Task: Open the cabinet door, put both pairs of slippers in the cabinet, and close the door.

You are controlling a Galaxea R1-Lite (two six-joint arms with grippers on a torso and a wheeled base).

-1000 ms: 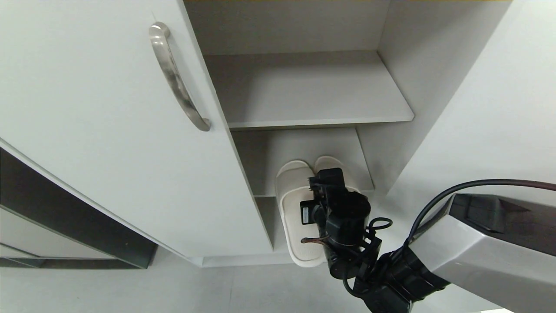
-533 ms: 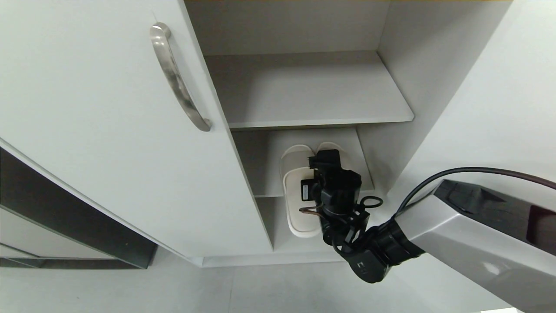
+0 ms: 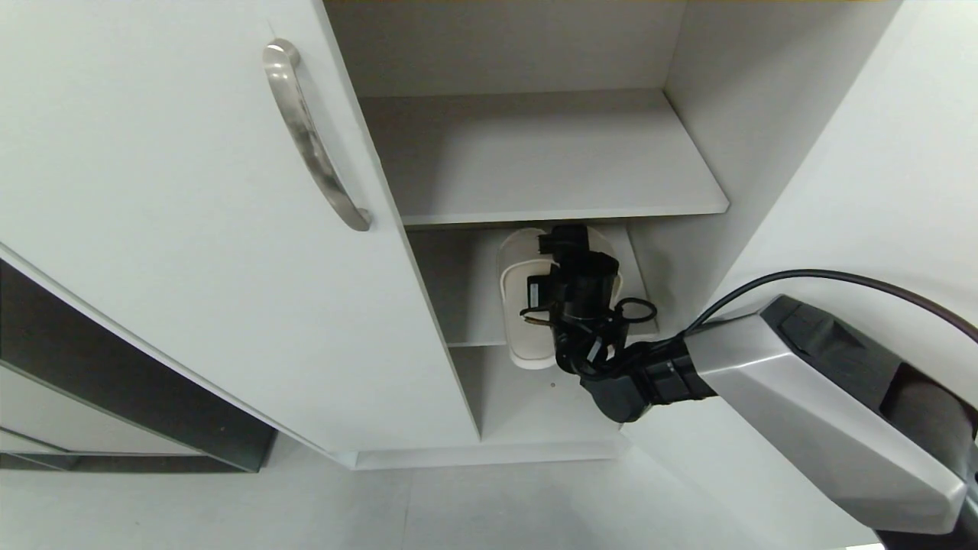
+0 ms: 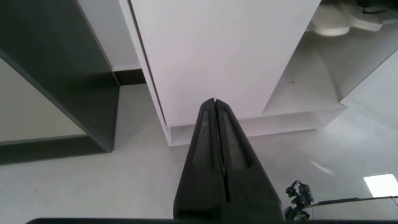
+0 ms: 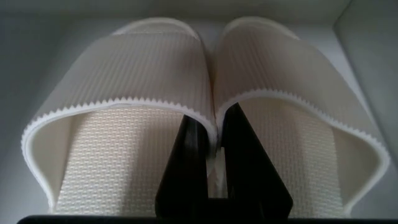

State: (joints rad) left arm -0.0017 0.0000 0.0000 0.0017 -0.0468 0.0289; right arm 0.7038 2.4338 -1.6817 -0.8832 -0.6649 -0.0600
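The slippers (image 5: 124,81) look like cream cloth: ribbed weave on the straps, a waffle-textured insole, a scalloped trim. The cabinet door (image 3: 153,229) and the shelf (image 3: 535,160) are smooth, matt white board. The handle (image 3: 309,141) is brushed metal with a soft sheen. The jaws of the right gripper (image 5: 216,134) and left gripper (image 4: 214,109) are matt black plastic. The floor (image 3: 229,504) is smooth, matt grey.

Cream slippers (image 3: 519,313) (image 5: 149,74) side by side, toes inside cabinet (image 3: 710,114); door (image 3: 191,229) open

Pale grey floor (image 3: 229,504), dark panel (image 3: 114,382)
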